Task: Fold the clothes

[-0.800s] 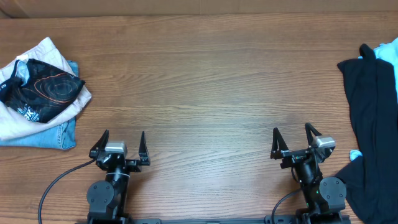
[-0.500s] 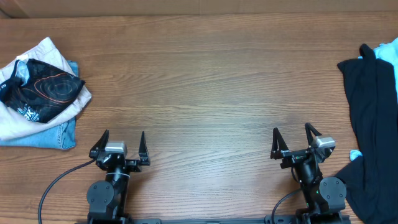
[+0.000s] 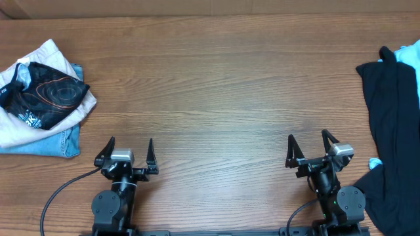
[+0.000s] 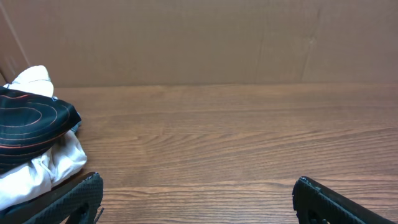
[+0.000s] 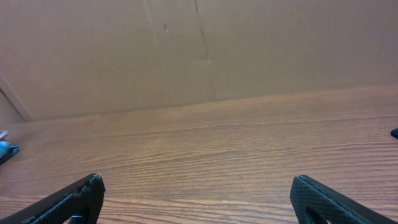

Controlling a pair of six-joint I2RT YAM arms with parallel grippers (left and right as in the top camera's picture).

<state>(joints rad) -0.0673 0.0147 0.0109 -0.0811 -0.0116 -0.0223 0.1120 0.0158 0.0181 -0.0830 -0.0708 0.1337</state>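
The left hand (image 3: 130, 140) and right hand (image 3: 307, 136) sit well apart at the near edge of the bench (image 3: 216, 85). A T-shirt (image 3: 394, 131) lies just right of the right hand and stretches ahead of it. A stack of garments (image 3: 39, 131) lies ahead and left of the left hand, with a top garment (image 3: 42, 95) resting on it.

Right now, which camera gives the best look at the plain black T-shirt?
The overhead view: the black T-shirt lies rumpled at the far right, partly cut off by the frame. The left wrist view misses it. The right wrist view has only a tiny dark speck at its right edge, too small to identify.
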